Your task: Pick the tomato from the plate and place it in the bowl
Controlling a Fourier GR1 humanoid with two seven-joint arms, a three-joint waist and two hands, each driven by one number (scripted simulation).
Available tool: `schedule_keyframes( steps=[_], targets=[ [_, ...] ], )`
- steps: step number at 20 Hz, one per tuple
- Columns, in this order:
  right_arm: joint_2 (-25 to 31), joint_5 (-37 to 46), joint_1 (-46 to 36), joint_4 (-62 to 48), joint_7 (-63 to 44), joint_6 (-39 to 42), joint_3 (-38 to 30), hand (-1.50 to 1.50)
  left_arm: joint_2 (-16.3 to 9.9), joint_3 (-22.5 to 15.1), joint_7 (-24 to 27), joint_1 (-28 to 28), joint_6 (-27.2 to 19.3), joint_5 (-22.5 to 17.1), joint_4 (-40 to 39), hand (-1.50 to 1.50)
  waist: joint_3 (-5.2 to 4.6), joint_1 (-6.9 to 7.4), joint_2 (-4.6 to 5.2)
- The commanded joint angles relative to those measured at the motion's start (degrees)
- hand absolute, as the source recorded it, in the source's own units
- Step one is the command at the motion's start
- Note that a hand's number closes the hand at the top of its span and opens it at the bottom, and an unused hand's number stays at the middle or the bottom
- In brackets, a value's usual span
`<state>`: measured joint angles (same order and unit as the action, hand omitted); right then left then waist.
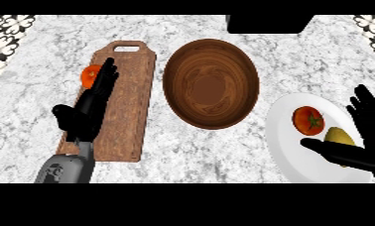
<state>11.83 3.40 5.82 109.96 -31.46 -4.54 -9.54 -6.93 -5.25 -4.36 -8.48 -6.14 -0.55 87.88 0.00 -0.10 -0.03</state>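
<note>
Nearest, at lower left: grey left forearm [64,169] rising from the bottom edge, ending in the black left hand [86,110], fingers straight and released, laid flat along the left side of the wooden cutting board [126,106], holding nothing. At lower right: right hand [350,143] entering from the right edge over the white plate [289,158], thumb stretched out low across the plate, fingers raised along the edge of the view, spread apart and relaxed, grasping nothing; partly cut off by the frame. Between thumb and fingers, on the plate: yellowish item [338,136], partly hidden by the thumb, kind not clear. Just left of it, also on the plate: tomato [308,120], red with a green stem, apart from the hand, untouched, not yet lifted. Farther in, at the middle of the marble counter [219,158]: wooden bowl [211,84], dark brown, with nothing visible inside, standing between board and plate, just beside the plate's upper left rim. Beyond the left fingertips, at the board's left edge: orange round item [90,75], partly hidden behind the fingers. Farthest, at the top right: black block [267,24] against the counter's far edge, and patterned tiles [15,31] in the top corners.
</note>
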Motion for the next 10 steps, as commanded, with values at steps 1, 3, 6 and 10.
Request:
schedule_keyframes(
  steps=[1, 3, 6, 10],
  targets=[
    [-2.7, 2.87, -1.66, -5.99, 3.89, -1.0, 0.93, -1.5, 0.85, 0.87, -0.12, 0.11, -0.13, 1.28, -0.24, 0.0, 0.0, 0.09, 0.02],
    [-3.16, 1.89, -2.6, -9.76, 7.09, -0.74, -0.2, -1.5, 0.43, 1.54, -0.86, -0.32, 1.7, 0.2, -0.03, 0.0, 0.0, 0.1, 0.03],
    [-2.16, 0.4, -1.71, -8.52, 6.08, 1.71, -2.09, -1.5, 3.0, 0.57, -0.2, -0.6, -0.74, 3.08, 0.12, 0.0, 0.0, 0.01, 0.01],
    [-3.78, 6.81, -1.56, -11.57, 7.83, -1.72, 0.56, -1.5, 2.76, 1.48, -1.55, -2.07, 0.18, 2.71, -0.55, 0.0, 0.0, 0.03, 0.02]
  ],
)
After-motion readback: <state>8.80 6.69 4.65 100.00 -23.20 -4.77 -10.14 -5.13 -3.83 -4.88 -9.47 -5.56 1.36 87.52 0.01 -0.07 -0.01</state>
